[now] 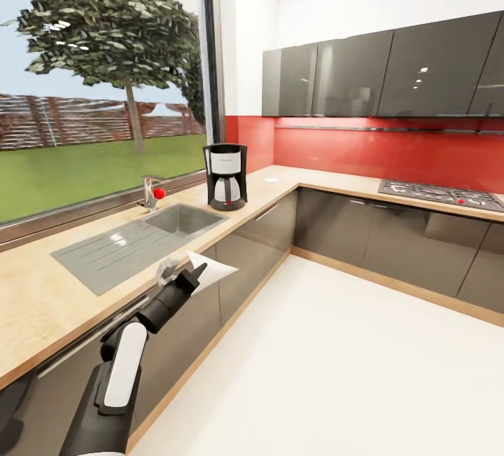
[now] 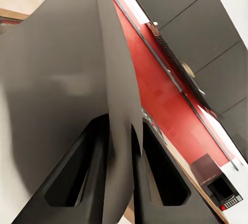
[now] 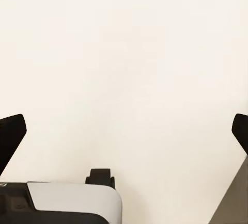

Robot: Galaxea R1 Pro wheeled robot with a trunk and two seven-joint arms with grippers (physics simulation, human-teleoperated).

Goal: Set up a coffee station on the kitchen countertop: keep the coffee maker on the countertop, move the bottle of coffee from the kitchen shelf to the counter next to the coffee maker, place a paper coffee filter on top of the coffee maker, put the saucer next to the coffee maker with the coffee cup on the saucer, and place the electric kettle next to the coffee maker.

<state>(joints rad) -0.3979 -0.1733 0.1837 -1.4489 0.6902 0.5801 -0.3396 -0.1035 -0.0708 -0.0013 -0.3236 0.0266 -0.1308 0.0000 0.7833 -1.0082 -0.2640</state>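
One sink [image 1: 178,218] beside coffee maker [image 1: 225,177]

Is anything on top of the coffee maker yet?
Nothing: the coffee maker has a bare top. The paper filter is pinched in the left claw, away from the machine.

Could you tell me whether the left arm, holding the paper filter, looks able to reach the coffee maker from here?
Probably not yet: the left gripper holds the paper filter off the counter's edge, with the sink between it and the coffee maker.
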